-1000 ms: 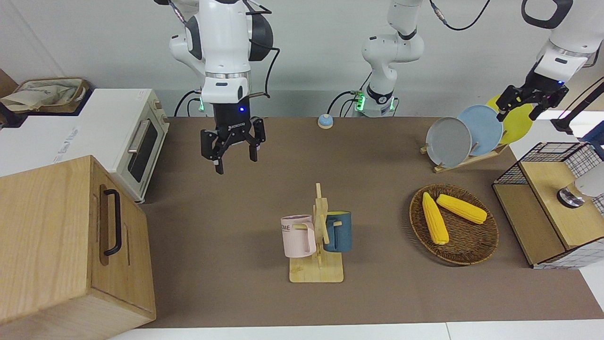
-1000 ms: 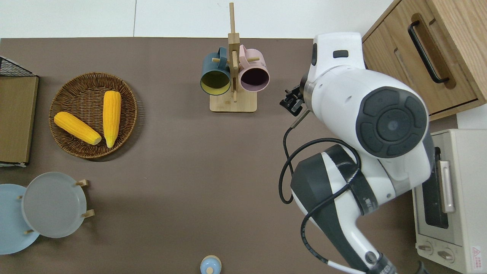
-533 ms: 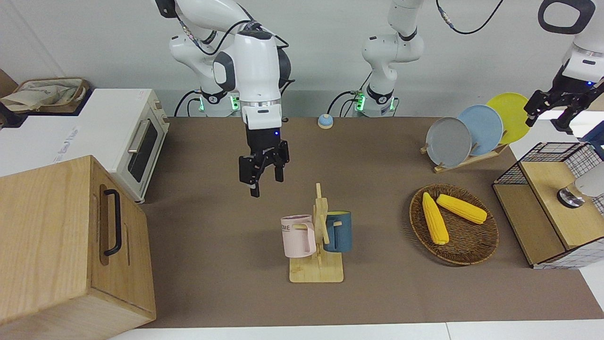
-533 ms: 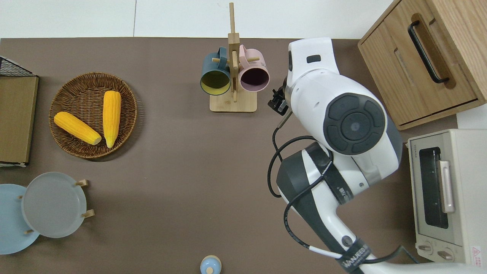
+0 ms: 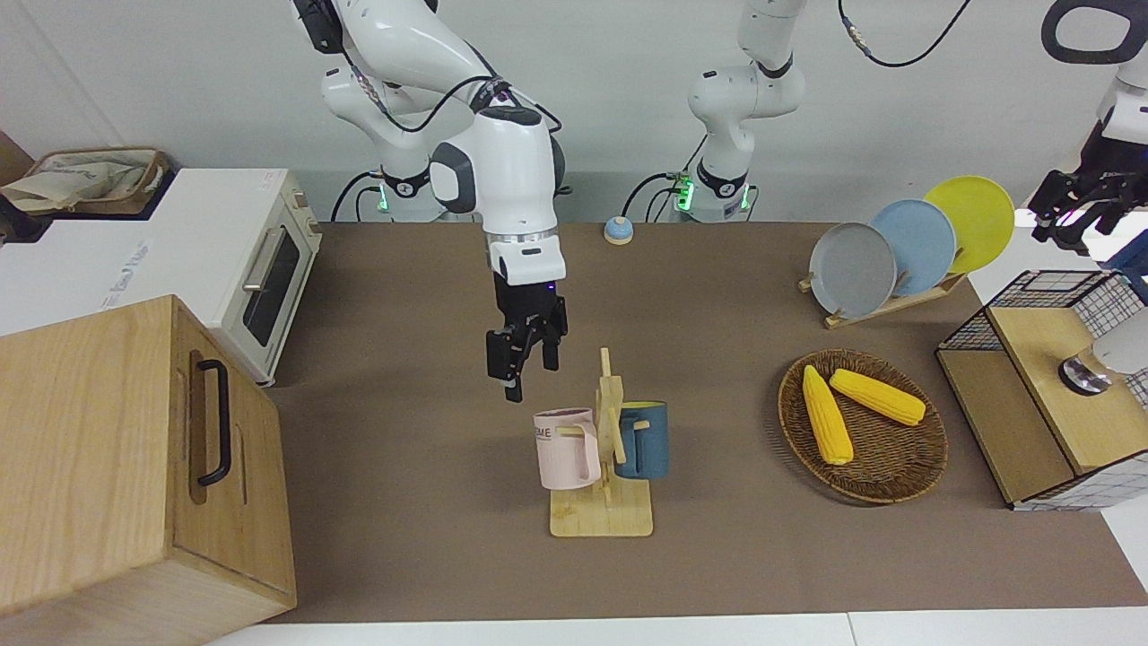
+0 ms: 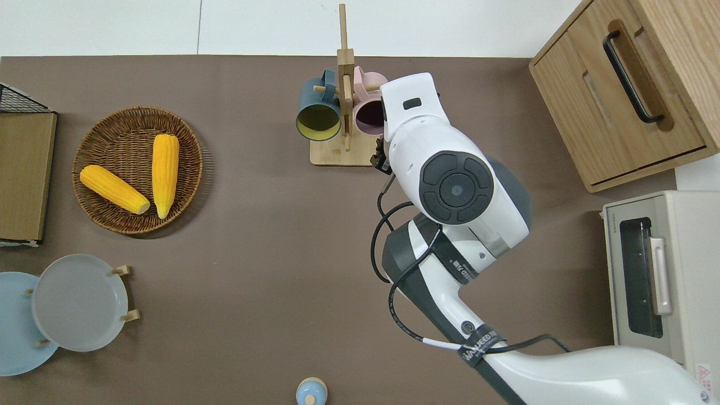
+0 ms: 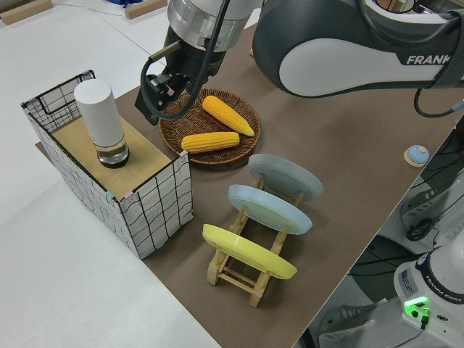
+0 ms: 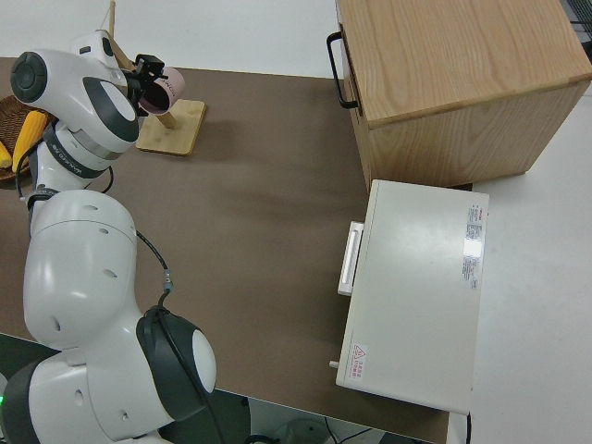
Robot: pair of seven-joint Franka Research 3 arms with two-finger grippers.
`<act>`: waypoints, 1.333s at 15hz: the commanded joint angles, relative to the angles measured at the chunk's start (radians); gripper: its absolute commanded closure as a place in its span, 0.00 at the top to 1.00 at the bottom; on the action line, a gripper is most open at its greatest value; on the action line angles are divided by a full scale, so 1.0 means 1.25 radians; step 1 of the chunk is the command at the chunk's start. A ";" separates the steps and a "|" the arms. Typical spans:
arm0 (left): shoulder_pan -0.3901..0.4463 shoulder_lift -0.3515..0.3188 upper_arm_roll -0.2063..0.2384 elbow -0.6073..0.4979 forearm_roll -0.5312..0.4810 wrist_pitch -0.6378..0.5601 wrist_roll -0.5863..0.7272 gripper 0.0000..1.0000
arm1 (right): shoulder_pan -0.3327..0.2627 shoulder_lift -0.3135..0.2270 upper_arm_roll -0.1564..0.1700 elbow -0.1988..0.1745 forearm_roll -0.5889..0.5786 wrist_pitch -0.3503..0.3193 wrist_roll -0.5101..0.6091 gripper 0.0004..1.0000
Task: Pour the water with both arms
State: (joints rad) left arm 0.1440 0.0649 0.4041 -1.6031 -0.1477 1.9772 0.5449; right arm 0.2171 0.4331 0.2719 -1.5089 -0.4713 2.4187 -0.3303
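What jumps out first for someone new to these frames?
The right arm's tool hangs over the edge of the wooden mug stand, by the pink mug. The left arm's tool is up near the white cylinder on the wire-sided shelf. Two yellow corn cobs lie in the wicker basket.

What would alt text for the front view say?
The right gripper hangs open near the pink mug, which shares a wooden mug rack with a blue mug. A basket of corn sits toward the left arm's end.
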 commanded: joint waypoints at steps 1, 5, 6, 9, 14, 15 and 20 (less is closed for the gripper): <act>0.026 0.018 -0.002 -0.003 -0.041 0.058 0.046 1.00 | -0.003 0.046 -0.004 0.052 -0.022 0.025 -0.002 0.98; 0.039 0.025 -0.002 -0.050 -0.125 0.151 0.098 1.00 | 0.009 0.082 -0.008 0.088 -0.024 0.025 -0.002 0.97; 0.047 0.034 -0.002 -0.051 -0.135 0.164 0.114 1.00 | 0.009 0.084 -0.008 0.088 -0.027 0.026 -0.002 0.96; 0.057 0.056 -0.003 -0.051 -0.190 0.202 0.151 1.00 | 0.009 0.092 -0.015 0.088 -0.028 0.038 -0.002 0.93; 0.057 0.115 -0.004 -0.051 -0.345 0.321 0.265 1.00 | 0.012 0.109 -0.025 0.104 -0.029 0.044 -0.003 0.82; 0.055 0.122 -0.005 -0.051 -0.379 0.334 0.273 1.00 | 0.013 0.112 -0.025 0.106 -0.029 0.044 -0.005 0.80; 0.055 0.154 -0.013 -0.050 -0.441 0.379 0.325 1.00 | 0.014 0.116 -0.026 0.106 -0.046 0.052 -0.007 0.56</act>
State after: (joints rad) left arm 0.2093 0.2407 0.3947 -1.6630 -0.6492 2.4059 0.8999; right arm 0.2318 0.5550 0.2420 -1.4012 -0.4923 2.4617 -0.3303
